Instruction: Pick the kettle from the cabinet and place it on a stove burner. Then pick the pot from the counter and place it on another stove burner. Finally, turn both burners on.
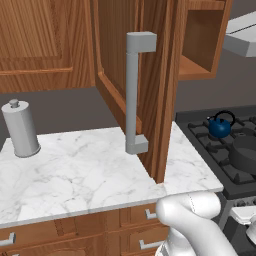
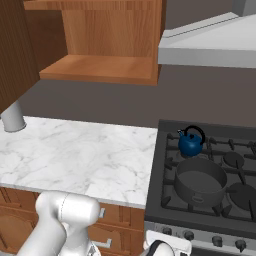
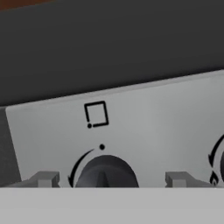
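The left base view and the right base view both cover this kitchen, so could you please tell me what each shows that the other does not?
Left base view alone: the open cabinet door with its long grey bar handle, and the whole grey canister with its knob.

Right base view alone: the row of stove knobs along the cooktop's front, and the full pot on a near burner.

Both: the blue kettle on a rear burner, the marble counter and the open cabinet shelf.

Fingers wide apart, arm low.
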Robot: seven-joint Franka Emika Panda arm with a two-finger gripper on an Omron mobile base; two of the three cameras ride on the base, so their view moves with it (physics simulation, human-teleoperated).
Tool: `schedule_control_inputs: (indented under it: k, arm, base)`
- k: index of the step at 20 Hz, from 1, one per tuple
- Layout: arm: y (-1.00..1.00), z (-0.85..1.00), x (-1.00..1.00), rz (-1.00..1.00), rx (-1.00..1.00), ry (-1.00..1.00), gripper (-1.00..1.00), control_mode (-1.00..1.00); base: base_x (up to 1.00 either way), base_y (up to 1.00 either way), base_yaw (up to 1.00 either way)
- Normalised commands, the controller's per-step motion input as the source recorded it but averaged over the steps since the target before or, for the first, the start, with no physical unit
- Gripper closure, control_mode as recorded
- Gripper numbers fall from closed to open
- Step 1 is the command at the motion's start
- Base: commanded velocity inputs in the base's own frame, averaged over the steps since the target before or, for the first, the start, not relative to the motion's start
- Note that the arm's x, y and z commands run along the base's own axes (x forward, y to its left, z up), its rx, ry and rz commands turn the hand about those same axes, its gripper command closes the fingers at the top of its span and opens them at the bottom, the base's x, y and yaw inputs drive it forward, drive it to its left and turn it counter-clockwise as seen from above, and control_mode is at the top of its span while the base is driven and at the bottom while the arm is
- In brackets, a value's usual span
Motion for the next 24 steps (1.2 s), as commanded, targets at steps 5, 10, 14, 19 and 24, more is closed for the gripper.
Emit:
schedule_control_inputs:
  k: [5,10,14,19,24]
  arm:
    - [0.04,-0.03,0.18,0.0,0.0,0.0,1.0,-1.0]
    - [0.02,-0.08,0.06,0.0,0.0,0.0,1.0,-1.0]
    - [0.0,-0.03,-0.07,0.0,-0.1,-0.01,1.0,-1.0]
    - [0.0,0.0,-0.11,0.0,-0.23,0.0,1.0,-1.0]
    - [0.0,0.0,-0.08,0.0,-0.23,0.0,1.0,-1.0]
  base:
    - [0.0,0.0,0.0]
    - [0.0,0.0,0.0]
    - [0.0,0.0,0.0]
    - [0.0,0.0,0.0]
    - [0.0,0.0,0.0]
